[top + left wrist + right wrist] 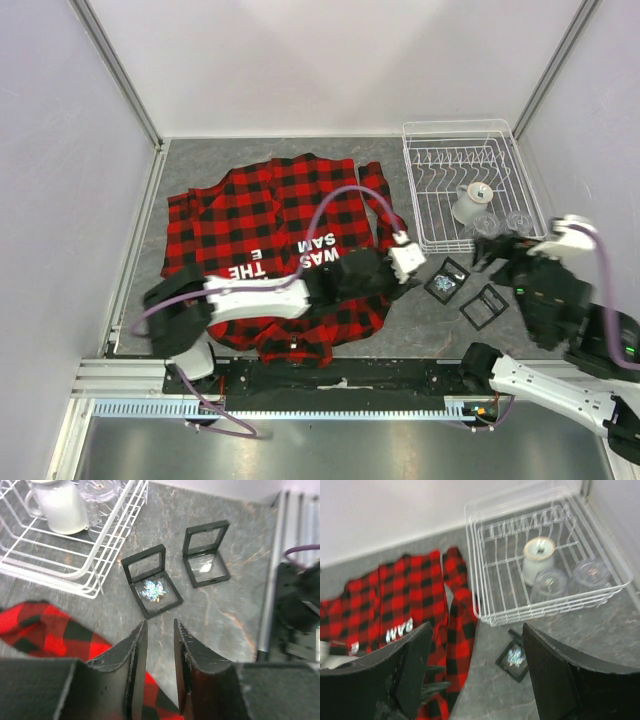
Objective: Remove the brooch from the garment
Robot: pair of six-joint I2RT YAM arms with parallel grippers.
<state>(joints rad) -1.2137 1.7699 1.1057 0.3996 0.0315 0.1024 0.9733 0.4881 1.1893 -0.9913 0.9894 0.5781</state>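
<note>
White-and-black arms (250, 297), purple cables (347, 188)

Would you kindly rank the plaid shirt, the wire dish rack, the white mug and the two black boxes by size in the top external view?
1. plaid shirt
2. wire dish rack
3. white mug, left black box and right black box: too alike to rank.

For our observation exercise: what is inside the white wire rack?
A white mug and two clear glasses stand in the rack; the floor beneath them is open wire.
</note>
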